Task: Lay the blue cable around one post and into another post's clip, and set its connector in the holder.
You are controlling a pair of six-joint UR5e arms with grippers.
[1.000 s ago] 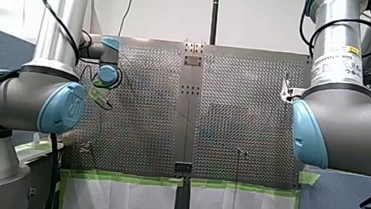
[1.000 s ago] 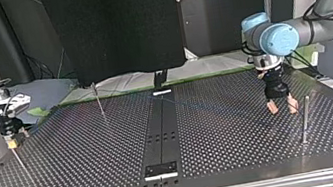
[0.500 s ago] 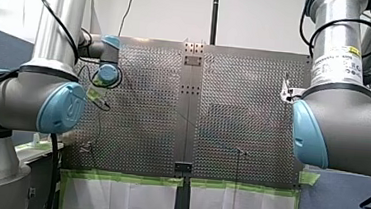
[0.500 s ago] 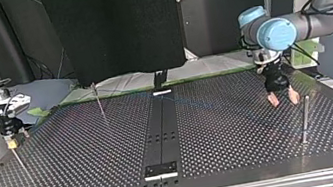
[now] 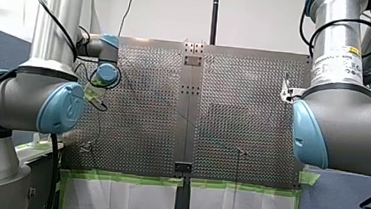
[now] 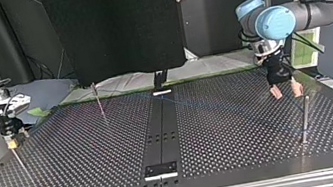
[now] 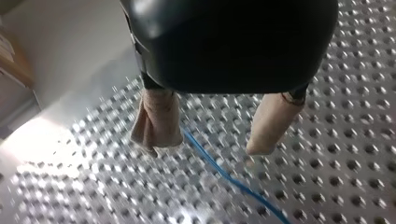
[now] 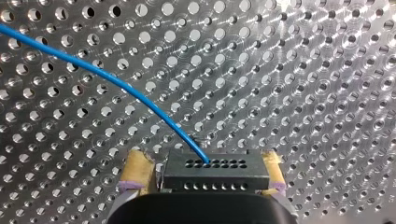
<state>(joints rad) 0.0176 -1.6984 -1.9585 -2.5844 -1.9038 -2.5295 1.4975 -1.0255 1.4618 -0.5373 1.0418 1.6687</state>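
Showing my left gripper (image 7: 208, 144) open above the blue cable (image 7: 224, 175), which runs slantwise under the gap between its pads (image 7: 156, 123); my right gripper (image 8: 204, 164), well apart, grips the cable's black connector (image 8: 210, 176)

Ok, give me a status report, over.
Status: left hand open, empty, over cable; right hand shut on connector, cable trailing across table; post close by left hand.

One camera sits behind the arms (image 5: 48, 99), looking over the table (image 5: 141, 131). Another faces them from across it. Two wrist cameras look closely down at it.
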